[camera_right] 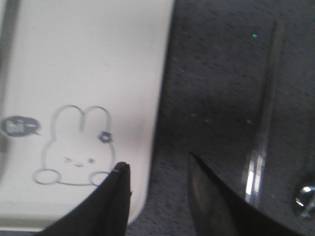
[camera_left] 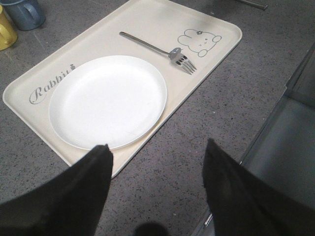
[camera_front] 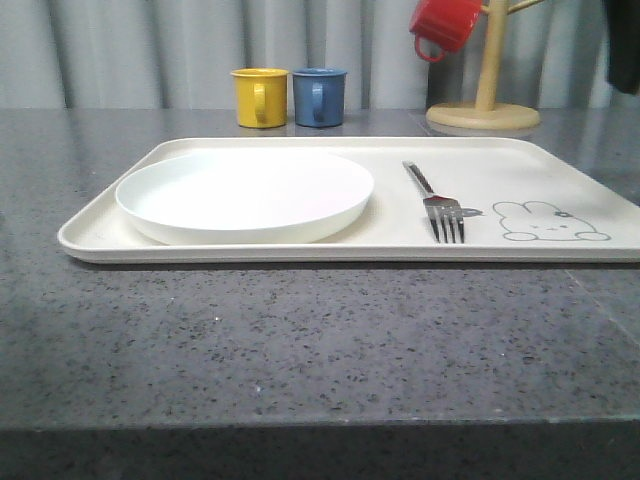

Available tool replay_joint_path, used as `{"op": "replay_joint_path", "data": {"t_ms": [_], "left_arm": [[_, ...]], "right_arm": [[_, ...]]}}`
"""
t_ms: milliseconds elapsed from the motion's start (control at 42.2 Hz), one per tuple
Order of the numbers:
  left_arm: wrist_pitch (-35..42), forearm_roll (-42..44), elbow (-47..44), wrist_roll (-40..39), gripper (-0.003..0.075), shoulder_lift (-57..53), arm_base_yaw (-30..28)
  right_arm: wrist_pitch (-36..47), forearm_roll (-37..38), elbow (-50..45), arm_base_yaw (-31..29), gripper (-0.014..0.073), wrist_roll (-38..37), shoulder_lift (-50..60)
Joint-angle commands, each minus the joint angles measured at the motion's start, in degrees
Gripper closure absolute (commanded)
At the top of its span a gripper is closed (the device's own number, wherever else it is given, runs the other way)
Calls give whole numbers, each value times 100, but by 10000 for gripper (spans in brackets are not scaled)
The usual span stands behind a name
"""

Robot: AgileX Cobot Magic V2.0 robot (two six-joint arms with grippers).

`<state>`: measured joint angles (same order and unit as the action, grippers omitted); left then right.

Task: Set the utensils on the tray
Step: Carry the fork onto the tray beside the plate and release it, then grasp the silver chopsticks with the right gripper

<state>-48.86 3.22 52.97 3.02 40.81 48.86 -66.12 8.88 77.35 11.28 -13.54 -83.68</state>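
- Nearest the front camera, a bare stretch of speckled grey table (camera_front: pixel 300 340) runs to its front edge.
- Next, the cream tray (camera_front: pixel 560 170) lies flat with its long side along the table's front edge.
- The white plate (camera_front: pixel 245 193) sits on the tray's left half, close to the tray's front rim.
- The fork (camera_front: pixel 437 203) lies on the tray's right half, just beside the rabbit drawing (camera_front: pixel 548 222). Its long axis runs front to back, tines pointing at the tray's front rim, handle towards the far rim.
- The left gripper (camera_left: pixel 156 162) hovers off the tray's edge near the plate, jaws wide and empty.
- The right gripper (camera_right: pixel 156 173) hangs over the tray's right edge by the rabbit, jaws apart and empty.
- On the table just right of the tray, a long thin shiny piece (camera_right: pixel 263 128), probably the chopsticks, lies parallel to that edge; a blurred metal end (camera_right: pixel 306 196) sits beside it.
- Judgement: plate and fork are placed; chopsticks and spoon remain. The next move likely calls for the right arm to shift outward, lower, and pinch across the thin piece.
- Farthest, a yellow mug (camera_front: pixel 259 97) and blue mug (camera_front: pixel 319 96) stand beyond the tray; a red mug (camera_front: pixel 443 24) hangs on a wooden stand (camera_front: pixel 484 105).
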Motion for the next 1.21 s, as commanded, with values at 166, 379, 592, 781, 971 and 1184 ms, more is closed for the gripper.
{"op": "replay_joint_path", "data": {"t_ms": [166,379,592,781,971,1184], "left_arm": [[404,-31,137,-52,312,-14,42],[404,-31,137,-52,312,-14,42],[404,-31,137,-52,312,-14,42],[404,-31,137,-52,312,-14,42],[404,-31,137,-52,312,-14,42],[404,-31,137,-52,312,-14,42]], "right_arm": [[-14,-451,-533,-1399,276,1207,375],[124,-888,-649,-1993,276,1524,156],[186,-888,-649,-2051,276,1524,-254],[276,-888,-649,-2051,276,1524,-559],[356,-888,-649,-2051,283,1524,-717],[420,-888,-649,-2051,414,1524,-735]]}}
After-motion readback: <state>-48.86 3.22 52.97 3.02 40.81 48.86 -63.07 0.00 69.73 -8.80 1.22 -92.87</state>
